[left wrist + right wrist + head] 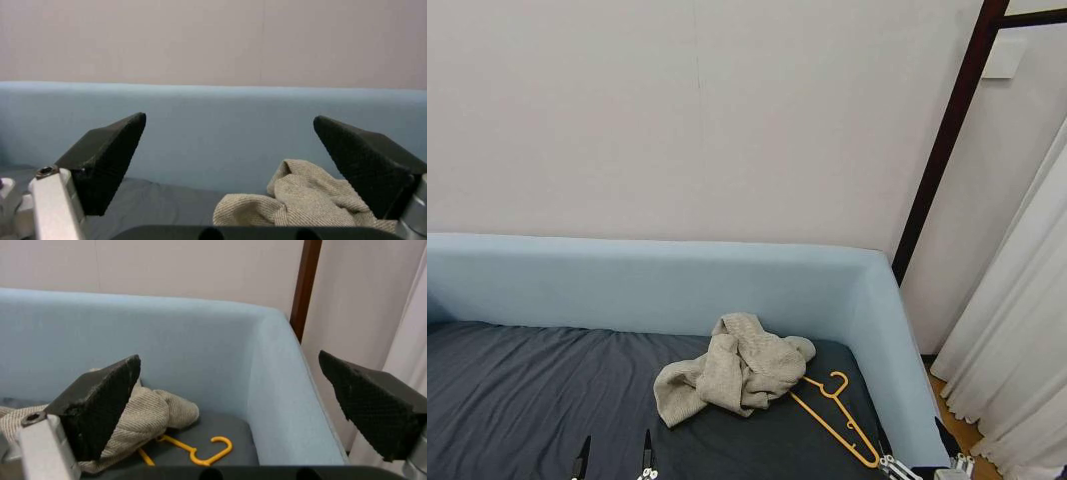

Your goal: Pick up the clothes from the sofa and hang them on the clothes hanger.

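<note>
I see the clothes (732, 375), a beige knit heap, lying crumpled on the dark seat of the sofa (627, 280). They're near the sofa's right end, close to the light blue back. The orange hanger (837, 415) lies flat on the seat just right of the heap, hook end next to it. Can't tell if they touch.

The left gripper (614, 458) is up above the front of the seat, left of the clothes & apart from them. On its wrist cam the fingers (110, 150) are spread wide w/ nothing btw them.

The right gripper (914, 450) is up by the sofa's right arm, near the hanger's other end. Its fingers (100, 400) are spread wide too, holding nothing.
</note>
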### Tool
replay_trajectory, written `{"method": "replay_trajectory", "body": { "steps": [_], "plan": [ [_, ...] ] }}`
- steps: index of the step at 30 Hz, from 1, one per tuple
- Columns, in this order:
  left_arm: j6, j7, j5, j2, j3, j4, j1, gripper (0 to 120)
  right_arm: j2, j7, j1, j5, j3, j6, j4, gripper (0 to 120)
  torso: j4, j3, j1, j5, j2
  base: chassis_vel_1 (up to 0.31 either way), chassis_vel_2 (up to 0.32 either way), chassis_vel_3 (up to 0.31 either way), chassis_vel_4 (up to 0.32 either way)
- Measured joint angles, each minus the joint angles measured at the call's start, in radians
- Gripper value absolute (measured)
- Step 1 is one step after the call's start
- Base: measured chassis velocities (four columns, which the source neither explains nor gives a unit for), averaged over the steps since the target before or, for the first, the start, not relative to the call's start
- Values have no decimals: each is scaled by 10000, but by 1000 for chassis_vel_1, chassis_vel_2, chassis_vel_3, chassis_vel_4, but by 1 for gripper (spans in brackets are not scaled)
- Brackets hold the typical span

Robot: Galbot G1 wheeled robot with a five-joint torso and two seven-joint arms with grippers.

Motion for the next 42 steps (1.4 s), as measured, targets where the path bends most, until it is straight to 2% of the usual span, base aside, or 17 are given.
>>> {"method": "replay_trajectory", "body": {
  "steps": [5,10,14,15,18,21,25,26,29,30,34,35,36,38,39,41,42],
  "plan": [
    [-50,-30,2,-93,-17,42,-5,100,-193,26,47,260,-39,-187,57,100,0,0,0,0,0,0,0,0,0],
    [-83,-39,83,-192,-45,92,58,100,-717,76,190,835,-242,-572,34,100,0,0,0,0,0,0,0,0,0],
    [-141,-40,233,-296,-44,165,127,100,-1516,198,489,2189,-654,-1435,136,100,0,0,0,0,0,0,0,0,0],
    [-141,-40,233,-296,-44,165,127,100,-1516,198,489,2189,-654,-1435,136,100,0,0,0,0,0,0,0,0,0],
    [-155,-37,256,-349,9,208,130,100,-2198,293,942,3219,-975,-2140,99,100,4,0,0,2,0,0,0,0,0],
    [-139,-23,287,-322,86,269,97,100,-2570,372,1313,3894,-1138,-2670,25,100,-7,0,0,1,0,0,0,0,0],
    [-244,-20,397,-382,60,391,219,100,-3684,798,2960,5701,-1797,-4132,-268,100,8,1,1,3,0,0,0,0,0],
    [-244,-20,397,-382,60,391,219,100,-3684,798,2960,5701,-1797,-4132,-268,100,8,1,1,3,0,0,0,0,0],
    [-310,-10,516,-472,34,457,287,99,-4507,953,4000,6803,-2414,-5213,-390,100,-1,1,2,-2,0,0,0,0,0],
    [-310,-10,516,-472,34,457,287,99,-4507,953,4000,6803,-2414,-5213,-390,100,-1,1,2,-2,0,0,0,0,0],
    [-367,-9,715,-740,61,526,387,98,-4865,1011,5655,7817,-3552,-5972,-1351,100,-3,1,2,1,0,0,0,0,0],
    [-367,-9,715,-740,61,526,387,98,-4865,1011,5655,7817,-3552,-5972,-1351,100,-3,1,2,1,0,0,0,0,0],
    [-408,-6,752,-826,81,530,431,98,-4849,1039,6242,8090,-3936,-6146,-1781,100,3,1,2,1,-1,0,0,0,0],
    [-449,21,762,-917,76,526,512,98,-4713,1089,7165,8412,-4536,-6407,-2581,100,0,1,2,4,-1,0,0,0,0],
    [-449,21,762,-917,76,526,512,98,-4713,1089,7165,8412,-4536,-6407,-2581,100,0,1,2,4,-1,0,0,0,0],
    [-505,93,766,-1008,22,463,630,98,-4088,1186,8628,8819,-5528,-6875,-4269,100,1,2,3,6,-1,0,0,0,0],
    [-505,93,766,-1008,22,463,630,98,-4088,1186,8628,8819,-5528,-6875,-4269,100,1,2,3,6,-1,0,0,0,0]
  ]
}}
